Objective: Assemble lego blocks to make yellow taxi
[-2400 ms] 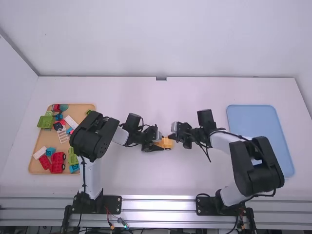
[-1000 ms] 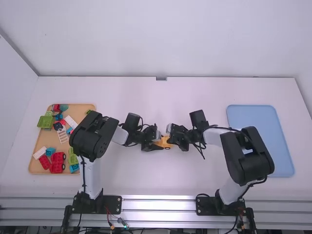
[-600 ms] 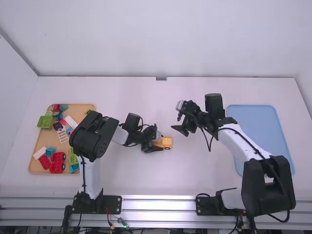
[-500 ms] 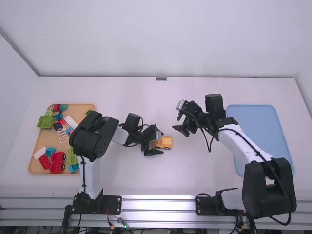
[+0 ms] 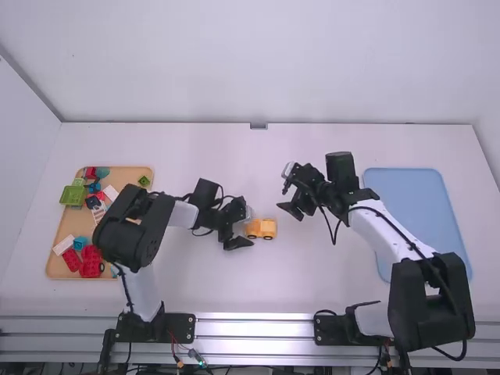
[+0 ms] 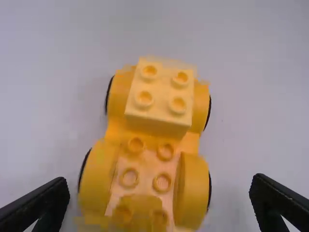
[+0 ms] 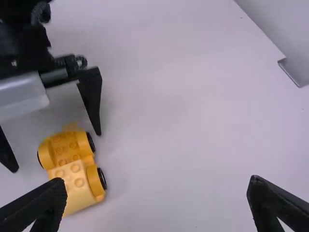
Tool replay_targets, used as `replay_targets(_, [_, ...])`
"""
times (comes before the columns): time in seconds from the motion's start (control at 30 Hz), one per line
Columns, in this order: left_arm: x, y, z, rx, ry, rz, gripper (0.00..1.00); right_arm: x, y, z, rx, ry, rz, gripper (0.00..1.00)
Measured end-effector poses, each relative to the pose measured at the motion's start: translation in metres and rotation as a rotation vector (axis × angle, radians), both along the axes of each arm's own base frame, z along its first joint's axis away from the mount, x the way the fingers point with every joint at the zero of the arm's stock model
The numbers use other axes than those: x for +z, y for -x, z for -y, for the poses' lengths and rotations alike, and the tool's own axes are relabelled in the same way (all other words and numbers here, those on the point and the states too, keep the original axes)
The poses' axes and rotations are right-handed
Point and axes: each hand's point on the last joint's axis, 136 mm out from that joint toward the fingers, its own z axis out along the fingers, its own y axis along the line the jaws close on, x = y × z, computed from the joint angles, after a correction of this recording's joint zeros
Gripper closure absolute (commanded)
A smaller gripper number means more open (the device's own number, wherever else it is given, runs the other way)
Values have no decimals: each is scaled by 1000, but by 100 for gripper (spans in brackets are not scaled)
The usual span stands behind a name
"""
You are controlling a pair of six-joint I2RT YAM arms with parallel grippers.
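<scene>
Taxi (image 6: 191,193) yellow, black-wheeled, paler block (image 6: 161,91) atop; left gripper (image 5: 244,228), right gripper (image 5: 282,197) spread.

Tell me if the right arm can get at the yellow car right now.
Probably yes: the right gripper is open, with nothing between it and the yellow car. The left gripper, close by the car's far end, could crowd it there.
</scene>
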Motion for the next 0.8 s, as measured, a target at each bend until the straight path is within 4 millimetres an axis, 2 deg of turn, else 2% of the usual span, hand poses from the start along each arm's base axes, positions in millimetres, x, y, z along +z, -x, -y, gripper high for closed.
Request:
replay_targets(0.2, [29,0,-35,109,-105,-36,1,0,0,0,0,2,2,1])
replay_targets(0.37, [64,-5,-77,240,-189,-30,1,0,0,0,0,2,2,1])
replay_targets(0.43, [70,-6,-87,272,-206,-25,1,0,-1,0,0,1,4,1])
replay_targets(0.5, [82,-12,-122,416,-264,-25,1,0,-1,0,1,2,6,1])
replay_targets(0.6, [86,-22,-155,598,-312,-53,1,1,-2,0,2,1,13,1])
replay_targets(0.63, [87,-26,-183,752,-345,-91,1,3,-4,-1,1,-3,24,1])
replay_targets(0.7, [86,-28,-211,904,-374,-132,1,5,-6,-1,-1,-6,36,1])
replay_targets(0.73, [85,-27,-238,1048,-393,-173,1,7,-8,-1,-2,-10,47,1])
replay_targets(0.77, [84,-26,-243,1078,-396,-183,1,7,-8,-2,0,-9,50,1])
replay_targets(0.8, [82,-23,-268,1211,-404,-229,1,9,-10,-2,-1,-12,61,1])
